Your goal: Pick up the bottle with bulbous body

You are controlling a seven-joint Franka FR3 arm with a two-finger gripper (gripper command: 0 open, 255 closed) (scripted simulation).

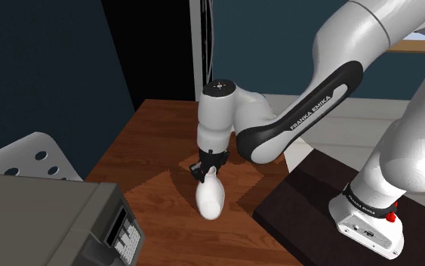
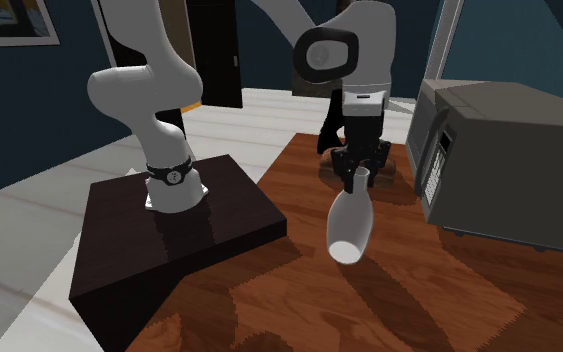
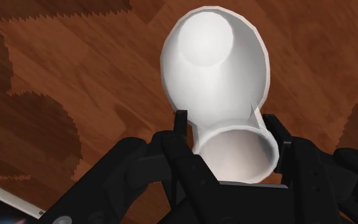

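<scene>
A plain white bottle (image 1: 211, 200) with a bulbous body and a narrow, open neck hangs tilted over the wooden table (image 1: 150, 143). My black gripper (image 1: 205, 175) comes down from above and is shut on the neck just under the rim. In the second exterior view the bottle (image 2: 350, 228) leans with its round base toward the camera, below the gripper (image 2: 357, 180). I cannot tell whether the base touches the table. In the wrist view the gripper (image 3: 222, 121) clasps the neck from both sides, and the bottle's round body (image 3: 215, 70) bulges beyond the fingertips.
A grey microwave-like box (image 2: 509, 160) stands on the table close to the bottle, also seen as the grey box (image 1: 52, 223). The arm's dark stand (image 2: 169, 235) adjoins the table. A white perforated chair back (image 1: 29, 155) rises beside the table's edge.
</scene>
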